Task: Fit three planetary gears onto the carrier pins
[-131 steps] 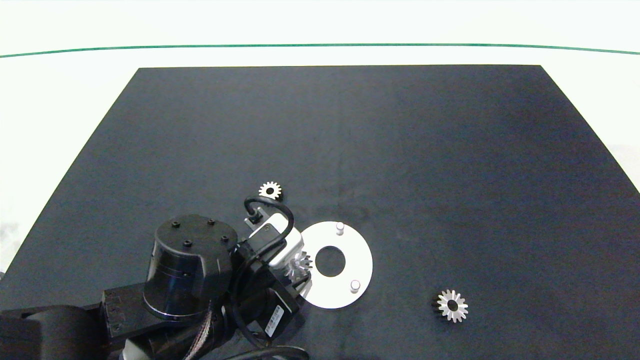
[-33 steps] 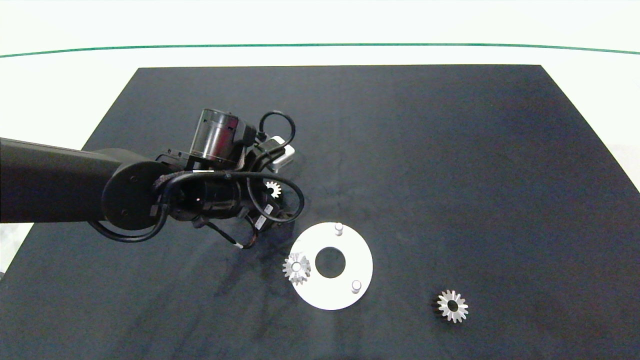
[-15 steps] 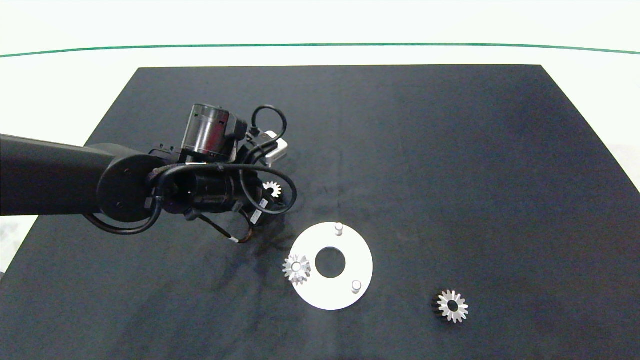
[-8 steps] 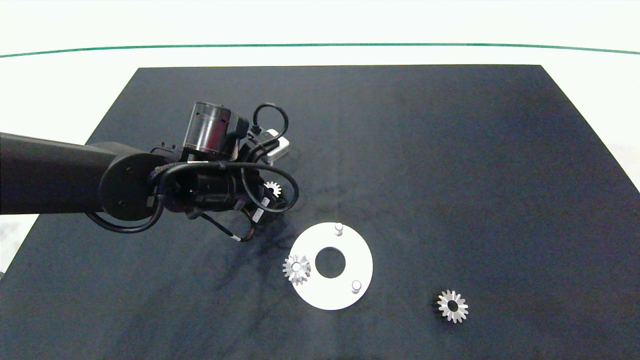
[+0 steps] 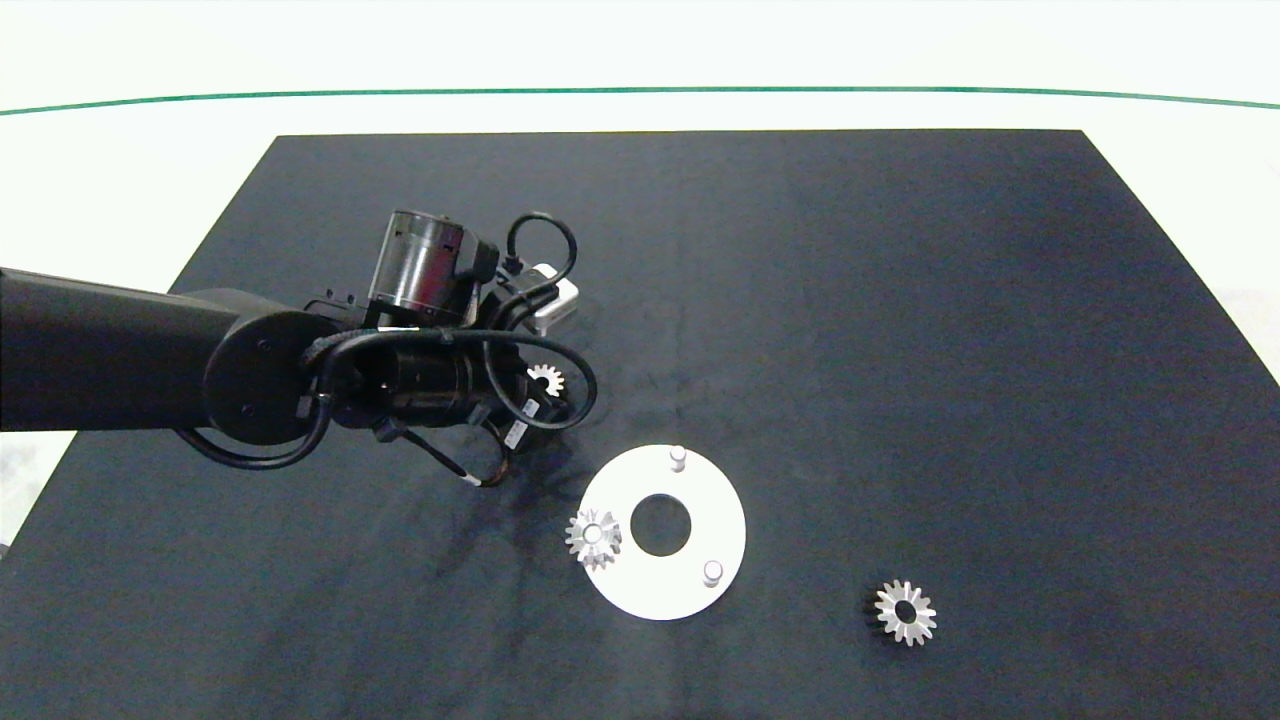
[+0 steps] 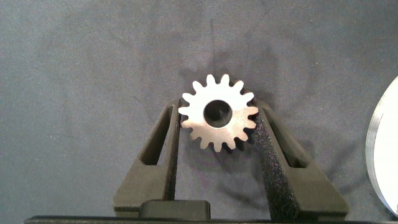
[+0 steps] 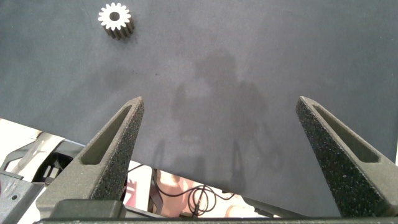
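Note:
One planetary gear [image 5: 594, 537] sits on the carrier pin at the left side of the white disc [image 5: 712, 515]. Two carrier pins [image 5: 678, 457] [image 5: 712, 572] stand bare. A second gear [image 5: 545, 380] [image 6: 219, 113] lies flat on the mat behind the disc, between the fingers of my left gripper [image 6: 217, 117]. Both foam pads touch its teeth, so the gripper is shut on it. The third gear [image 5: 905, 611] [image 7: 115, 18] lies alone at the front right. My right gripper [image 7: 219, 102] hangs wide open above the mat, holding nothing, and is outside the head view.
The black mat [image 5: 900, 330] covers the table, with white table surface around it and a green line [image 5: 640, 90] at the back. The left arm [image 5: 120, 360] reaches in from the left with looping cables [image 5: 560, 390]. The disc's edge [image 6: 387, 155] shows in the left wrist view.
The left gripper set a gear on the disc's left pin, then moved back to the gear behind the disc. Over the last second the arm only shifted slightly around that gear.

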### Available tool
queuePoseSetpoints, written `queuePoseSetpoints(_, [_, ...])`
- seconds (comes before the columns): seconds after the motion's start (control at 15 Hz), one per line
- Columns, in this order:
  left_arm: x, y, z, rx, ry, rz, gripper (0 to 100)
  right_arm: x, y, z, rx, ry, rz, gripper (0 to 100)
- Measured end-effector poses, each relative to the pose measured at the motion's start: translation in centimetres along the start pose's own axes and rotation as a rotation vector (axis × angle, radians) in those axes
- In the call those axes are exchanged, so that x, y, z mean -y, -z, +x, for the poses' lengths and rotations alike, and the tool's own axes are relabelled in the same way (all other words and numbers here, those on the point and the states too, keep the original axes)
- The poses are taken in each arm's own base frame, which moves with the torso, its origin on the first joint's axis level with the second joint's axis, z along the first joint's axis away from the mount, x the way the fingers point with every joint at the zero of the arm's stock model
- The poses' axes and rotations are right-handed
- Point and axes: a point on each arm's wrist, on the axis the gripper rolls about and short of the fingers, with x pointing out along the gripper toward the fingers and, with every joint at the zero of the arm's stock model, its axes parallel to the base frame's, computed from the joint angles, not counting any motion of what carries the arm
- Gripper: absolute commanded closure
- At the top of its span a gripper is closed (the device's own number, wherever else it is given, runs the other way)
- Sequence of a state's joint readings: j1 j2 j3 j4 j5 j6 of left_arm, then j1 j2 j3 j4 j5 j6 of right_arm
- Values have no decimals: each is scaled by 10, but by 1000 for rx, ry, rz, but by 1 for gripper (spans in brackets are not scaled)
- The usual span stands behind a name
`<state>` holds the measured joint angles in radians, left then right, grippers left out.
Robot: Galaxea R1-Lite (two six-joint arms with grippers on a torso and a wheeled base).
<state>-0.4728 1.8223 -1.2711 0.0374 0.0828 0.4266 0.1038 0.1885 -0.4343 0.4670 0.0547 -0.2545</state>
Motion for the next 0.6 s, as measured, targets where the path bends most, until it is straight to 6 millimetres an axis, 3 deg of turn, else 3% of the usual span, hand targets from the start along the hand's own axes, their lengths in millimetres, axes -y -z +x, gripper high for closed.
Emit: queuePoseSetpoints(0.6, [0,0,0,-4,1,0,87,0,0,0,-1,0,0,0])
